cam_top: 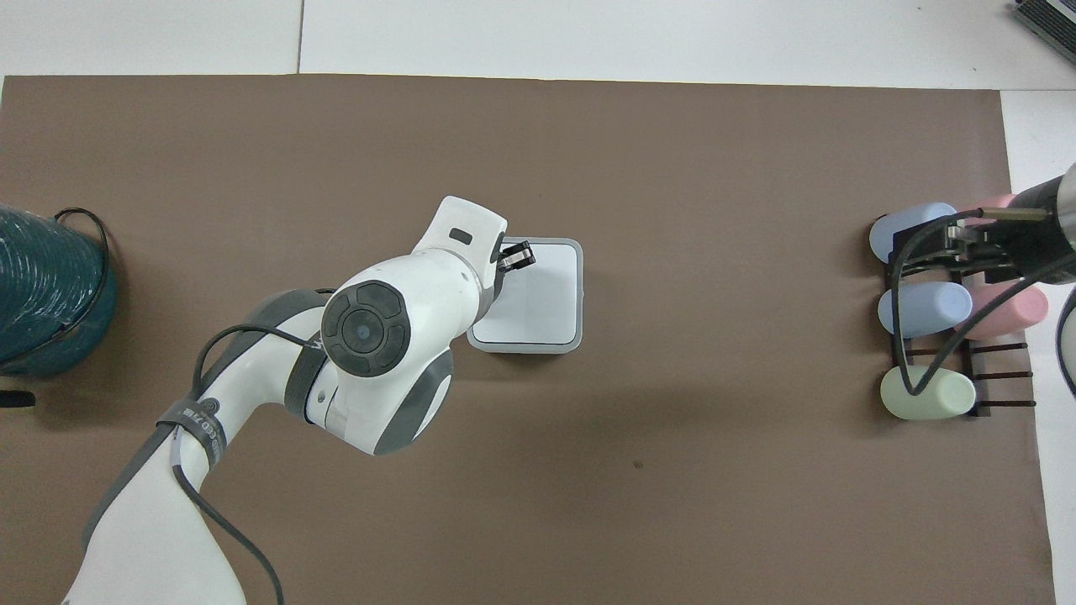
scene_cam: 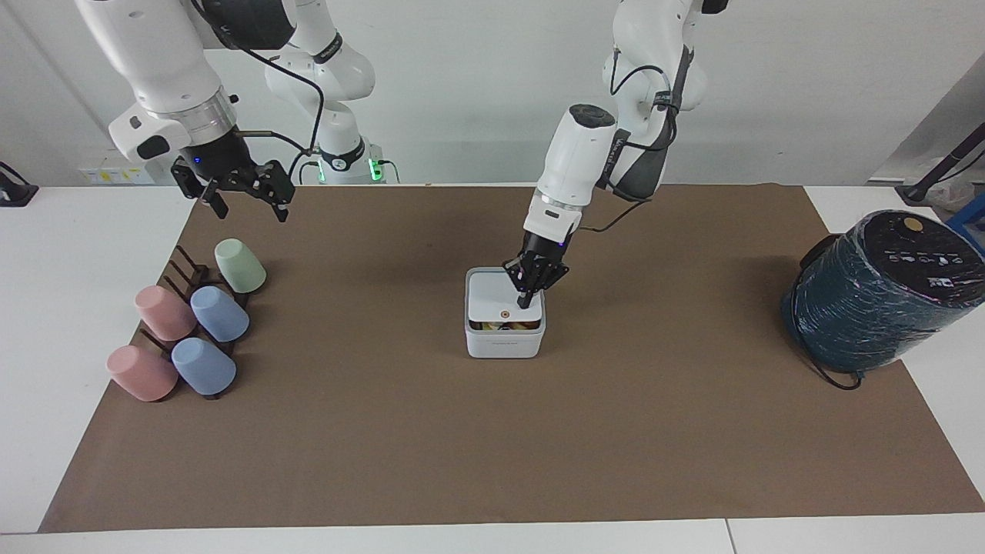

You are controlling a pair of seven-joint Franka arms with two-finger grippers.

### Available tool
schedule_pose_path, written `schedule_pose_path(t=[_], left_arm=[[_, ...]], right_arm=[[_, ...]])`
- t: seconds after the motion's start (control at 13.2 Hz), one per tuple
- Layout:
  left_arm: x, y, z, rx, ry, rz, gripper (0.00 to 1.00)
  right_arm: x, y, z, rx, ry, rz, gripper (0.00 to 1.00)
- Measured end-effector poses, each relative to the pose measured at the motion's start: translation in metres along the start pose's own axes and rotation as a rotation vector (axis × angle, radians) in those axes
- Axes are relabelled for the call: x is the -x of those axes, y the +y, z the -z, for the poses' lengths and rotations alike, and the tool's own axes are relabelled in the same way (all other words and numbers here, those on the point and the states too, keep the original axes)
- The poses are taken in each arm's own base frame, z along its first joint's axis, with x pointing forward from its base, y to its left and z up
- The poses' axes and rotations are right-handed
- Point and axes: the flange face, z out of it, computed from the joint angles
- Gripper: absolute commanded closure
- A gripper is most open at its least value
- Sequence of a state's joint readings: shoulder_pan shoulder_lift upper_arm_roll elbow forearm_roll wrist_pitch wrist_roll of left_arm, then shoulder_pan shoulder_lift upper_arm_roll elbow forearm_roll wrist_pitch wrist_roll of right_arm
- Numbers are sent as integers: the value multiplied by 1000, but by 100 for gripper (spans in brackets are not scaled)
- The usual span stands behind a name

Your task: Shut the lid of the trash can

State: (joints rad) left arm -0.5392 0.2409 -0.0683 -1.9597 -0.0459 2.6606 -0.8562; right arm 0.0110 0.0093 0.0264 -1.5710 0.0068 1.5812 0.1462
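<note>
Backdrop: white wall past the robots' end of the worktop [scene_cam: 46,308].
Surface: white worktop overlaid with a brown mat [scene_cam: 492,431] across most of its width.
Trash can [scene_cam: 504,343]: small white square box with rounded corners, upright near the middle of the mat.
Lid [scene_cam: 496,300]: white flap with an orange-brown dot on top, tipped low over the can's opening, hinged along the edge nearer the robots; narrow gap under its free edge, yellow-orange contents visible through it in the facing view.
Left tool [scene_cam: 527,298]: reaching down from the left arm, tip touching the lid's top face near the corner toward the left arm's end; fingers drawn together, clamped on nothing.
Left tool, overhead [cam_top: 515,255]: over the can's corner, wrist housing covering part of the lid [cam_top: 542,294].
Right tool [scene_cam: 245,201]: held up in the air over the mat's edge at the right arm's end, above the cup rack; fingers spread apart, holding nothing; arm waiting.
Cup rack [scene_cam: 181,271]: dark pegged rack at the right arm's end, carrying five cups on their sides.
Cups: green cup [scene_cam: 239,265] nearest the robots; two blue cups [scene_cam: 219,314]; two pink cups [scene_cam: 164,312].
Wrapped cylinder [scene_cam: 877,292]: large, dark teal, plastic-wrapped, at the left arm's end, well apart from the can.
</note>
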Motion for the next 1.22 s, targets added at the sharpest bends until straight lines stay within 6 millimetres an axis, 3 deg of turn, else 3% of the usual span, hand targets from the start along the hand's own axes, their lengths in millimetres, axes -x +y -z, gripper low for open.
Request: schedule_pose_path(t=[0.38, 0.53, 0.68, 0.91, 1.22], left_arm=[[-3, 2, -1, -2, -2, 2, 99], [-15, 4, 1, -43, -32, 13, 99], [-49, 0, 20, -111, -74, 43, 99], [-100, -14, 67, -195, -131, 61, 100], [-149, -78, 106, -313, -288, -60, 99]], right_arm=[[0, 0, 0, 0, 0, 0, 0], [0, 0, 0, 0, 0, 0, 0], [0, 0, 0, 0, 0, 0, 0], [0, 0, 0, 0, 0, 0, 0], [0, 0, 0, 0, 0, 0, 0]])
